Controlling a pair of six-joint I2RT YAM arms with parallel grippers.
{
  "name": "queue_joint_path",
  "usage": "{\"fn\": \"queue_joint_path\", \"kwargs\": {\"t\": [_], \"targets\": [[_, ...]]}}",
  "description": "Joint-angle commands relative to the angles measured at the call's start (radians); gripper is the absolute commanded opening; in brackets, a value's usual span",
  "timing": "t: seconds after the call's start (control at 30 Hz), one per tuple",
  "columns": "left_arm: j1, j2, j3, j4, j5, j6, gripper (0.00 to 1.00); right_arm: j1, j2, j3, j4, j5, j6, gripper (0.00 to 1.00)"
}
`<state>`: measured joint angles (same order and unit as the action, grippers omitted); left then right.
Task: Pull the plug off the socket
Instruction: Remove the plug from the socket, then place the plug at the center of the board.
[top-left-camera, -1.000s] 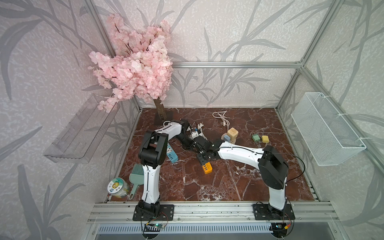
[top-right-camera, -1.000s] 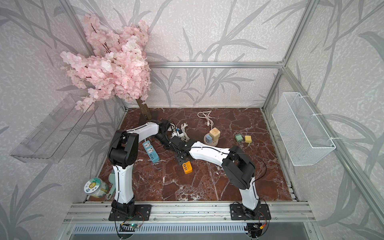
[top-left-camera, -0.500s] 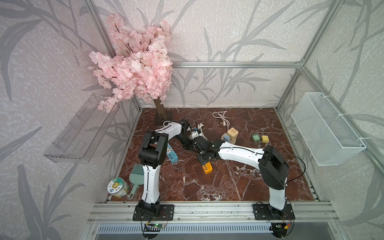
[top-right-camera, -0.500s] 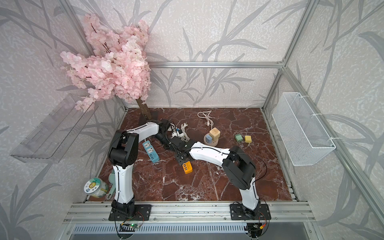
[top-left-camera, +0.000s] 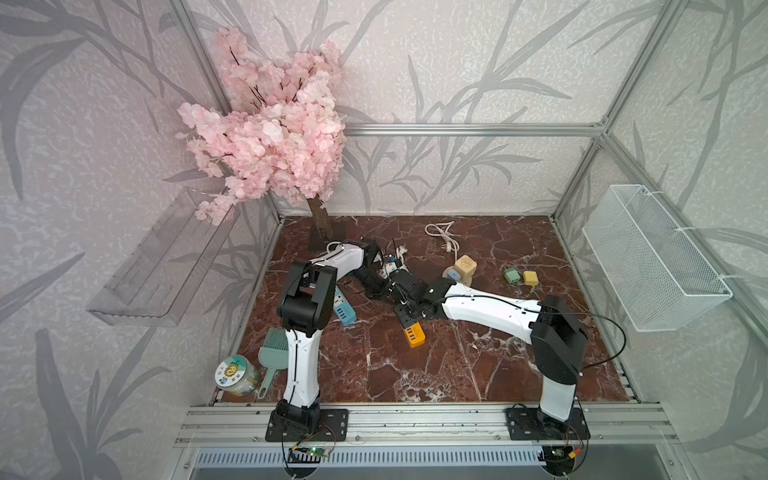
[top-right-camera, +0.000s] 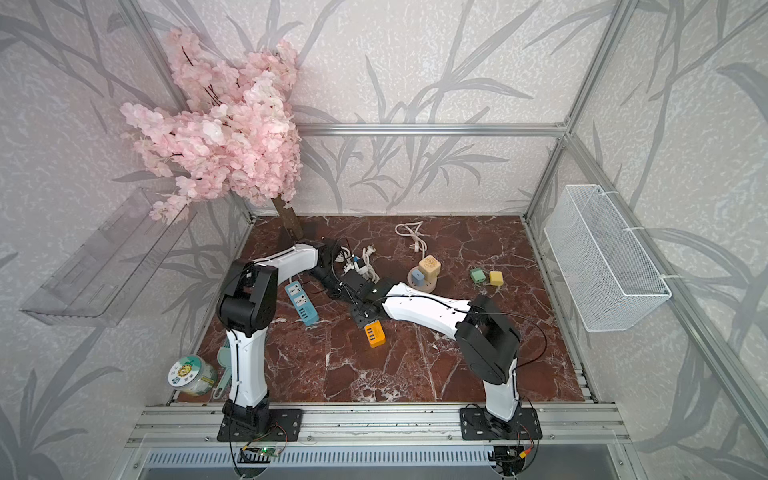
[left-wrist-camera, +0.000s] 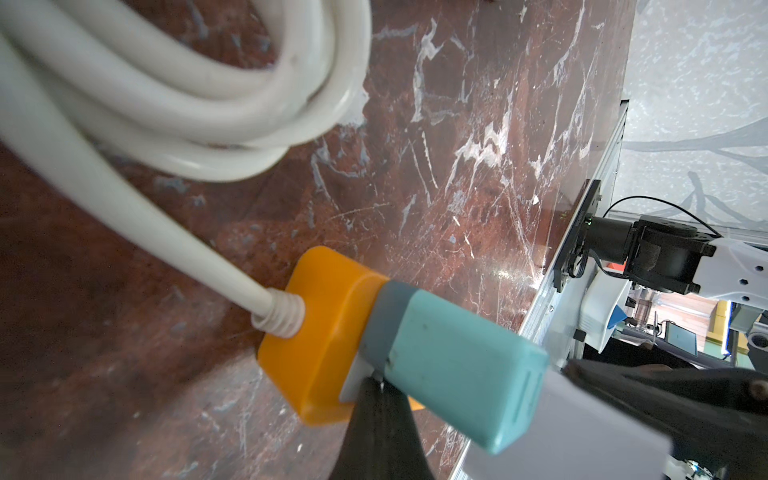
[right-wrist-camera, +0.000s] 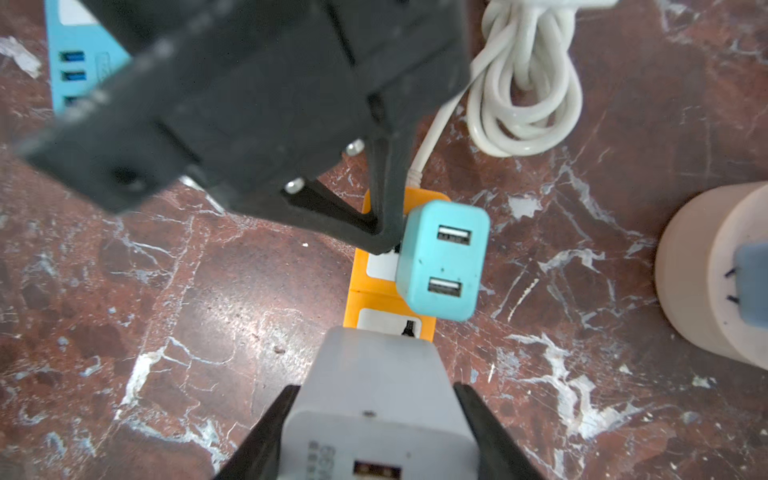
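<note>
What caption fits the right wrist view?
Right pincer grips a grey USB charger over the orange power strip while the shut left pincer touches the strip beside a teal dual-USB charger.

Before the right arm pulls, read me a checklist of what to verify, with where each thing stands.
1. Right gripper closed on the grey charger, one finger on each side: ok.
2. Left gripper shut, tips down on the orange power strip to hold it: ok.
3. Grey charger's prongs in or out of the socket: cannot tell, they are hidden under its body.
4. Teal charger seated in the strip, apart from the grey one: ok.
5. White cable coiled beyond the strip, clear of the grey charger: ok.
</note>
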<state>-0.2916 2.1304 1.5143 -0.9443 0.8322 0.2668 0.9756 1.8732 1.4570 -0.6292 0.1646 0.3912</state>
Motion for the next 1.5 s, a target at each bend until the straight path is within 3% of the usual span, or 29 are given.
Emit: {"fn": "queue_joint_path", "kwargs": {"t": [0.0, 0.4, 0.67, 0.8, 0.93, 1.0, 1.2, 1.33, 1.47], "targets": [[-0.001, 0.053, -0.003, 0.013, -0.092, 0.002, 0.00, 0.006, -0.043, 0.026, -0.006, 0.024, -0.006, 0.31], [-0.001, 0.051, -0.005, 0.013, -0.091, 0.003, 0.00, -0.001, -0.160, -0.019, -0.007, 0.030, 0.026, 0.23], [-0.001, 0.051, -0.005, 0.013, -0.092, 0.003, 0.00, -0.098, -0.343, -0.130, -0.093, -0.016, 0.049, 0.22], [-0.001, 0.051, -0.005, 0.014, -0.092, 0.003, 0.00, -0.216, -0.462, -0.212, -0.174, -0.043, 0.032, 0.21], [-0.001, 0.051, -0.005, 0.013, -0.091, 0.003, 0.00, -0.411, -0.565, -0.299, -0.242, -0.123, -0.018, 0.21], [-0.001, 0.051, -0.005, 0.013, -0.091, 0.003, 0.00, -0.490, -0.573, -0.309, -0.299, -0.101, -0.062, 0.21], [-0.001, 0.052, -0.003, 0.013, -0.090, 0.003, 0.00, -0.704, -0.520, -0.301, -0.392, -0.059, -0.159, 0.22], [-0.001, 0.052, -0.003, 0.013, -0.090, 0.003, 0.00, -0.802, -0.433, -0.279, -0.417, 0.035, -0.194, 0.22], [-0.001, 0.053, -0.002, 0.013, -0.090, 0.003, 0.00, -0.896, -0.340, -0.256, -0.407, 0.047, -0.207, 0.22]]}}
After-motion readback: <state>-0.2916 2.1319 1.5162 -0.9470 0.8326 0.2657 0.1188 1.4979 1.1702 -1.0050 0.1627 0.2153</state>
